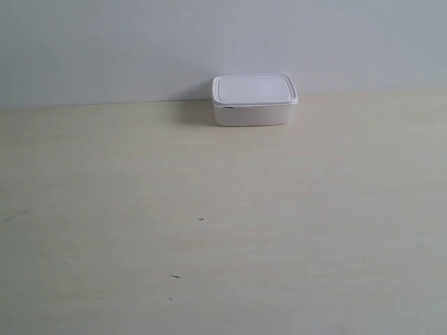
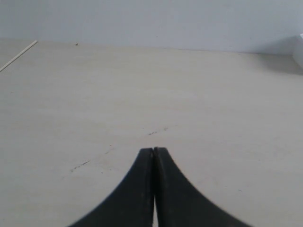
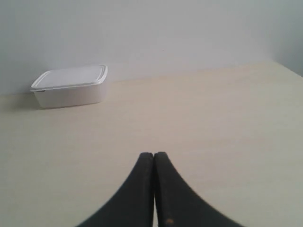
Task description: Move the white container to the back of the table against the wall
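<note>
The white container (image 1: 254, 100), lid on, stands at the back of the table (image 1: 223, 230), its rear side at the wall (image 1: 140, 42). The right wrist view also shows the container (image 3: 69, 86) by the wall, far ahead of my right gripper (image 3: 154, 154), which is shut with nothing in it. My left gripper (image 2: 154, 150) is shut too, empty, over bare table. In that view only a sliver of the container (image 2: 300, 47) shows at the frame's edge. Neither arm appears in the exterior view.
Small dark specks (image 1: 201, 219) mark the tabletop. A table edge (image 2: 18, 56) runs near the corner in the left wrist view, and another table edge (image 3: 289, 68) shows in the right wrist view.
</note>
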You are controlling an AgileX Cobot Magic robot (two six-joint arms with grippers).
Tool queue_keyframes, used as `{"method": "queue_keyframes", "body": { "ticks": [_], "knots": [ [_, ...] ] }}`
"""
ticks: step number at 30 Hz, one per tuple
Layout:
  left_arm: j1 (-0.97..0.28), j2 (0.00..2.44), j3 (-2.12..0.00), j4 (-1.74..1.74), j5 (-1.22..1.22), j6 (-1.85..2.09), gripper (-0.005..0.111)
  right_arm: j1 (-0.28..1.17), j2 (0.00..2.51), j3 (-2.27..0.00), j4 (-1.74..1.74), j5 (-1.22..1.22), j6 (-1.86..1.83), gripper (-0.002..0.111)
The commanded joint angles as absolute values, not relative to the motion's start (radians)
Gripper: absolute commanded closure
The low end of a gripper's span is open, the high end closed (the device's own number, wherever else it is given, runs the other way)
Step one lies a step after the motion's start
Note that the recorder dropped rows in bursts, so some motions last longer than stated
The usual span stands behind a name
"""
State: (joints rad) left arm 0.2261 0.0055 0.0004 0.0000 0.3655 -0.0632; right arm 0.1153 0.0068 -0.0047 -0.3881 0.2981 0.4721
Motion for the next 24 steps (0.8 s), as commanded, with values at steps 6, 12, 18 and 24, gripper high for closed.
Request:
{"method": "queue_keyframes", "body": {
  "ticks": [6,12,18,24],
  "knots": [
    [0.219,0.000,0.000,-0.010,0.356,-0.063,0.107,0.117,0.000,0.000,-0.129,0.301,0.150,0.108],
    [0.219,0.000,0.000,-0.010,0.356,-0.063,0.107,0.117,0.000,0.000,-0.133,0.303,0.159,0.108],
    [0.219,0.000,0.000,-0.010,0.356,-0.063,0.107,0.117,0.000,0.000,-0.133,0.303,0.159,0.108],
    [0.219,0.000,0.000,-0.010,0.356,-0.063,0.107,0.117,0.000,0.000,-0.133,0.303,0.159,0.108]
  ]
}}
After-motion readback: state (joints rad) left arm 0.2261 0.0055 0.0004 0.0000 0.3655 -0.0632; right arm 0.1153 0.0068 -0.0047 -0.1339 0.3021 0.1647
